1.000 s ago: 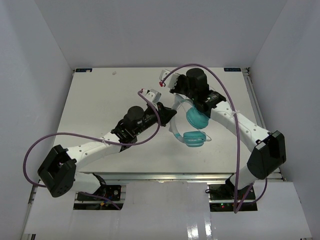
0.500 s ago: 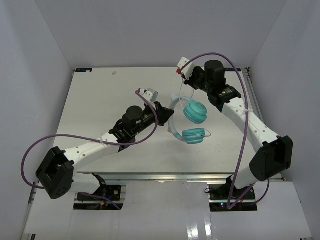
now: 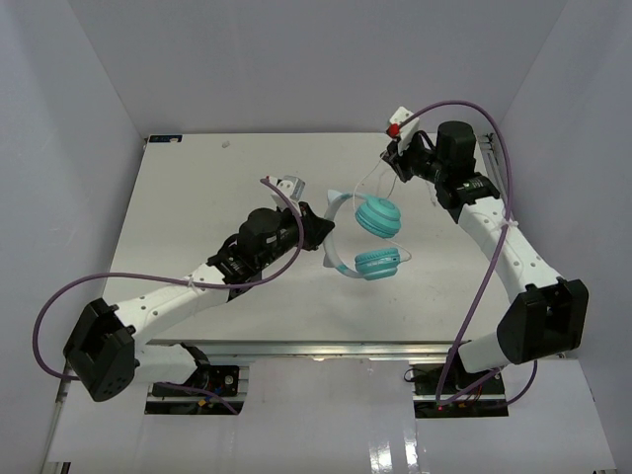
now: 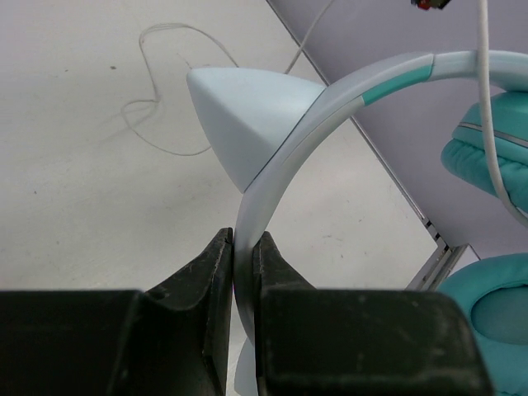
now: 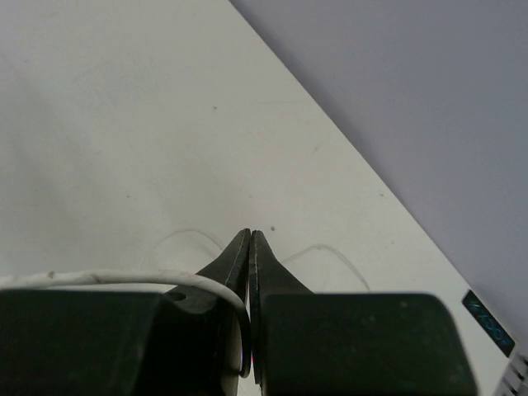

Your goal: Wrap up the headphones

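So, top view: your left gripper (image 3: 322, 231) is clamped on the headband (image 3: 329, 259) of the headphones (image 3: 367, 237), which are over the middle of the table (image 3: 197, 188), with the two teal cups (image 3: 376, 216) to its right. Your right gripper (image 3: 397, 158) is near the far right corner, and a thin cord (image 3: 373, 176) runs from it towards the cups. Left wrist: jaws pinch the pale band edge-on. Right wrist: jaws are together with the white cord nipped between them.
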